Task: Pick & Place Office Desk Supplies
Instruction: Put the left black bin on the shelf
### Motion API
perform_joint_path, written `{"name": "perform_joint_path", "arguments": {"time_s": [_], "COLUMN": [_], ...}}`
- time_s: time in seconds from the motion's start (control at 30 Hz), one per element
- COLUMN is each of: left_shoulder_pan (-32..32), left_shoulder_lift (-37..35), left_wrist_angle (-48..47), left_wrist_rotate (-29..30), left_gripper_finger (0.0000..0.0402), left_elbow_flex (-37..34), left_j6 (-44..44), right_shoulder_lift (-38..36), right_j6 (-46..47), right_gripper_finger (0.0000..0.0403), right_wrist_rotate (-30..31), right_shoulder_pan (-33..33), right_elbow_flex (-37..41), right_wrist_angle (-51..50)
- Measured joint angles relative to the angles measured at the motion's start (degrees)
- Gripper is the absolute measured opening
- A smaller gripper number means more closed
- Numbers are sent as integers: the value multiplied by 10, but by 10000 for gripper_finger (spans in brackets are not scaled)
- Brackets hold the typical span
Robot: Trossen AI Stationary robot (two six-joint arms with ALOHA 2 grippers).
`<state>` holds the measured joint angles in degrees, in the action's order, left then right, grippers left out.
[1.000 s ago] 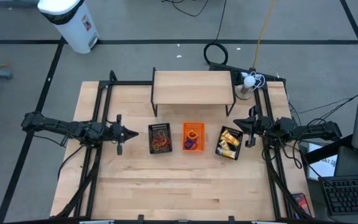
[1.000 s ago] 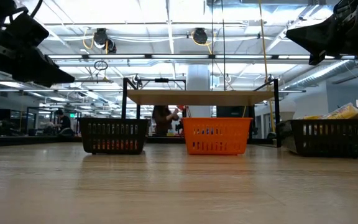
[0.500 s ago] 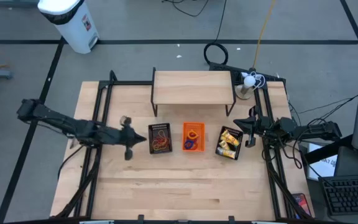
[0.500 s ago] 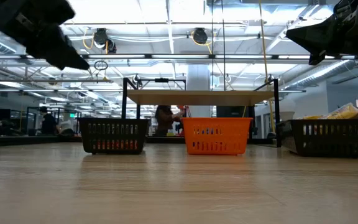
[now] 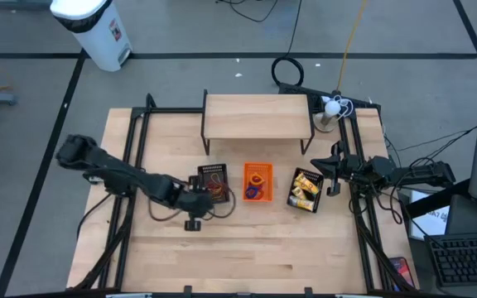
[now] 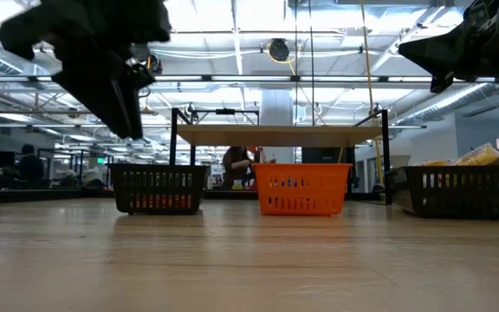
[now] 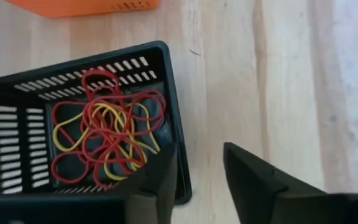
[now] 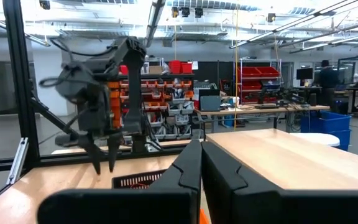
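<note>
L pincer, fingers parted and empty, is held above the black mesh tray w/ rubber bands, prob. for a pick; R pincer, closed, is parked by bench's right edge.

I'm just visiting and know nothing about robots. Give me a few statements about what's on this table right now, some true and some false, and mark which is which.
1. The left gripper hangs over the black mesh tray that holds the rubber bands. True.
2. The left gripper's fingers are clamped on a rubber band. False: they stand apart with nothing between them.
3. The orange tray sits between two black trays. True.
4. The right gripper is wide open. False: it is shut.
5. The rubber bands lie loose on the bare tabletop. False: they are inside the black mesh tray.
</note>
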<state>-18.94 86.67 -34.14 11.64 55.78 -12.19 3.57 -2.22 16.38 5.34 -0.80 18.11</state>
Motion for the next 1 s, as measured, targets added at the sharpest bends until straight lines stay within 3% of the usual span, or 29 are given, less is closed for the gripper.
{"name": "perform_joint_path", "arguments": {"time_s": [0.3,0.6,0.8,1.0], "left_shoulder_pan": [26,62,76,65], "left_shoulder_lift": [81,129,136,131], "left_wrist_angle": [-2,-6,-2,-2], "left_wrist_rotate": [-6,-28,-26,-24], "left_gripper_finger": [185,182,141,20], "left_elbow_flex": [49,50,50,50], "left_j6": [10,-15,-5,15], "right_shoulder_lift": [0,11,20,20], "right_j6": [0,0,0,0], "right_gripper_finger": [0,0,0,0], "right_wrist_rotate": [0,0,0,0], "right_shoulder_pan": [0,0,0,0], "right_elbow_flex": [0,-1,-1,0], "right_wrist_angle": [0,1,5,6]}}
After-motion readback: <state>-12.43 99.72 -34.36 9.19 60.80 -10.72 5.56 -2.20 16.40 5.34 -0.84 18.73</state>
